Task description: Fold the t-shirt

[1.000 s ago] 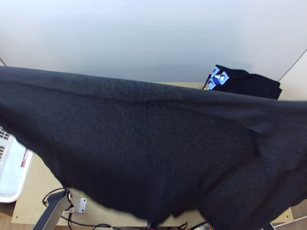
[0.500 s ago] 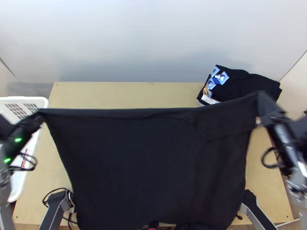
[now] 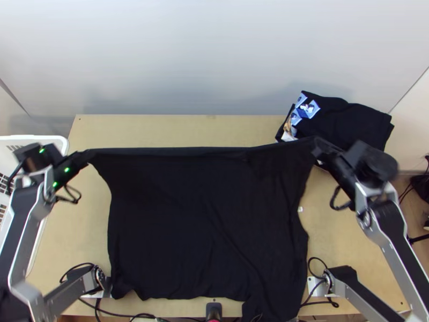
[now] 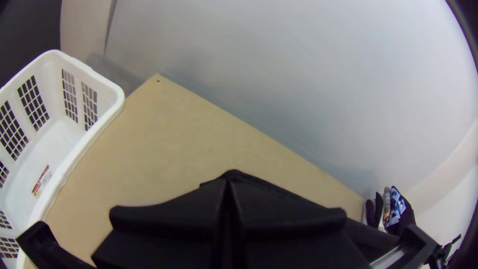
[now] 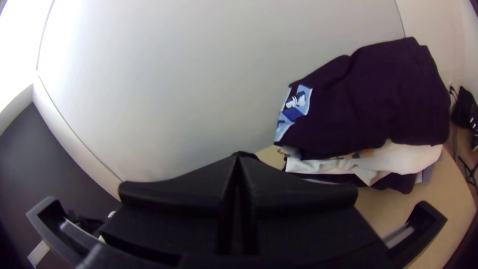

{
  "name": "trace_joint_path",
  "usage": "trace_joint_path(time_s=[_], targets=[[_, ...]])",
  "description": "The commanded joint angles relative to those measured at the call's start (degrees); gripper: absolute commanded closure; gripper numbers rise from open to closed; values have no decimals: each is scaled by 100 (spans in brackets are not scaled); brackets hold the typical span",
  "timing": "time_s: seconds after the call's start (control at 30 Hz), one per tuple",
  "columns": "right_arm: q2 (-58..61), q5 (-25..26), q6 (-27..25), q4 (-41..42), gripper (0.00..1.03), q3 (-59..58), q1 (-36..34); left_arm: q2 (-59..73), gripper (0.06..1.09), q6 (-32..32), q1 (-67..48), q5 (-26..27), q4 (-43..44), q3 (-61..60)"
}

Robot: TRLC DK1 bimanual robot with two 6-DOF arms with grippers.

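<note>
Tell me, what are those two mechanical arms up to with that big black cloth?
The left gripper and right gripper each pinch one end of the upper edge of a large black fabric T-shirt, stretching it between them. The rest spreads toward the arms' bases, not folded yet. A white plastic basket sits at the left, and a stack of dark and white clothes at the far right.

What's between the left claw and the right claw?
The black t-shirt lies between them: its far edge runs nearly straight across from the left claw to the right claw. The top view shows this.
</note>
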Motion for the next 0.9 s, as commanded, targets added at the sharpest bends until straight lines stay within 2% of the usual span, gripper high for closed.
trace_joint_path(time_s=[0.0,0.13,0.3,0.43,0.53,0.7,0.87], targets=[[1510,-6,-11,-293,100,529,-12,1568,105,14,-249,-174,582,550],[2441,-6,-11,-996,100,1249,-29,2148,105,40,-241,-200,688,902],[2925,12,15,-996,100,1557,-38,2798,105,128,-135,-226,758,1297],[3329,302,164,-1101,100,1961,-47,3282,105,146,23,-235,732,1649],[3663,504,217,-1426,100,2427,-12,3677,105,207,102,-244,556,1983],[4489,565,200,-2560,100,3666,68,4301,105,251,181,-253,81,2704],[4981,565,77,-2771,100,4431,129,4855,105,401,137,-297,-349,3468]])
